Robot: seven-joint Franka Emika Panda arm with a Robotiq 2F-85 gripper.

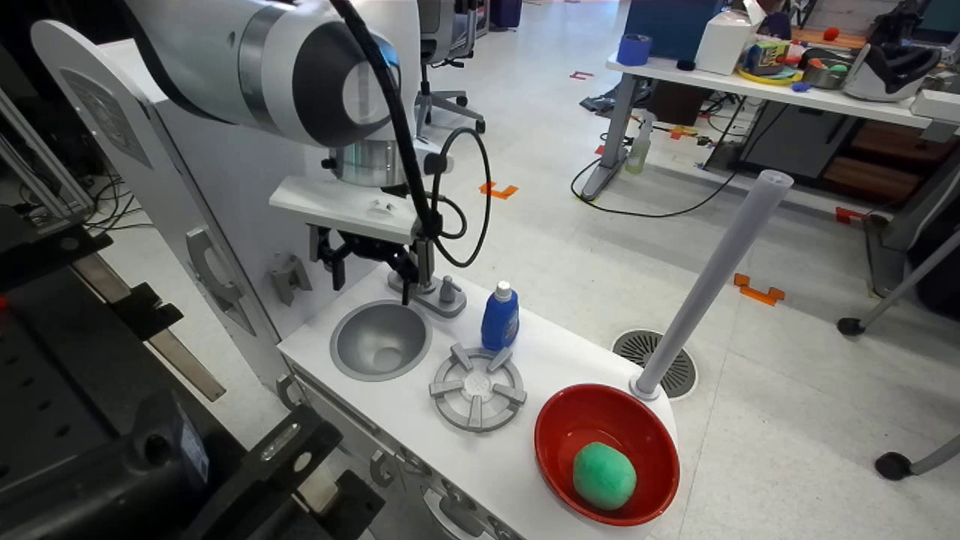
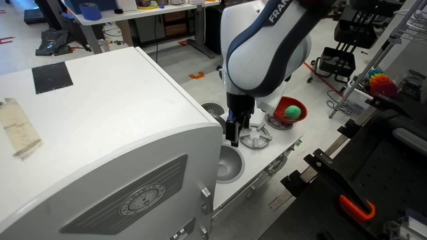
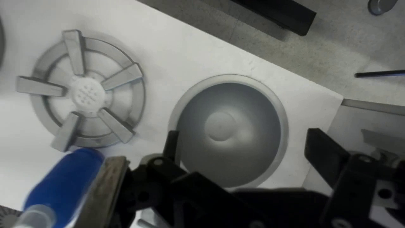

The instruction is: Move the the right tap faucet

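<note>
wide-spread, empty gripper (image 1: 373, 291) above basin (image 1: 381, 342); drifting sideways while reaching right tap handle (image 1: 448, 289) behind basin could topple blue bottle (image 1: 499, 321).

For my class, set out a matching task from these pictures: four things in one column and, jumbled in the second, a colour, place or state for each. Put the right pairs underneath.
Column one
1. Right tap handle
2. Green object
3. Bottle
4. End effector

Column two
A. Blue, capped and upright
B. Open, with nothing held
C. Grey, on the faucet base
D. Inside the red bowl

Right pairs: 1-C; 2-D; 3-A; 4-B
</note>
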